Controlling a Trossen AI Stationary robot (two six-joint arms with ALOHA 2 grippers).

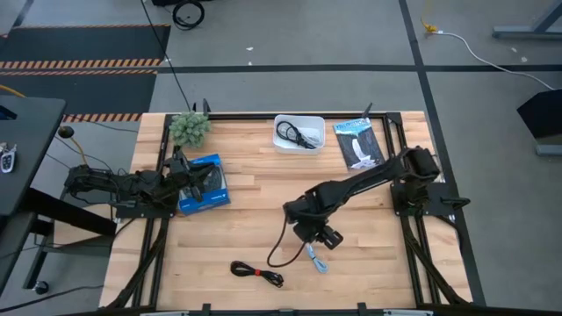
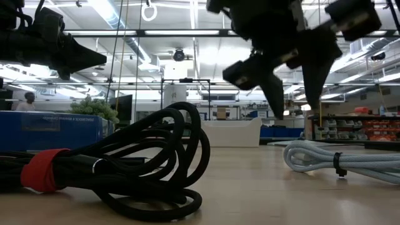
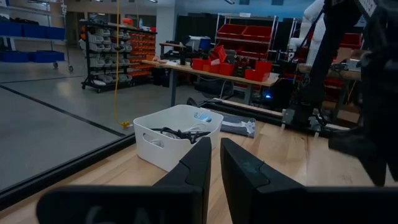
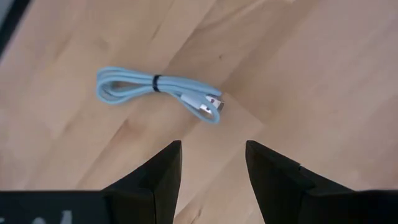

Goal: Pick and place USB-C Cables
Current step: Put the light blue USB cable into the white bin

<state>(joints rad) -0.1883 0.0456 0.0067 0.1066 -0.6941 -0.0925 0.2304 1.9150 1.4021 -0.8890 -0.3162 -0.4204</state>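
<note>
A: The USB-C Cables, where do they lie?

B: The light blue cable (image 4: 158,91) lies bundled on the wooden table (image 1: 255,211), bare wood around it, just beneath the right gripper (image 4: 211,165), whose fingers are spread with nothing between them. The black cable with the red tie (image 2: 112,165) sits near the table's front edge, apart from the blue one. A plain black cable (image 1: 297,135) is coiled inside the white bin (image 1: 299,120) at the back edge.

A: And the other arm?

B: The left gripper (image 3: 214,158) rests over the blue box (image 1: 204,184) at the left side, fingers nearly pressed together, holding nothing.
</note>
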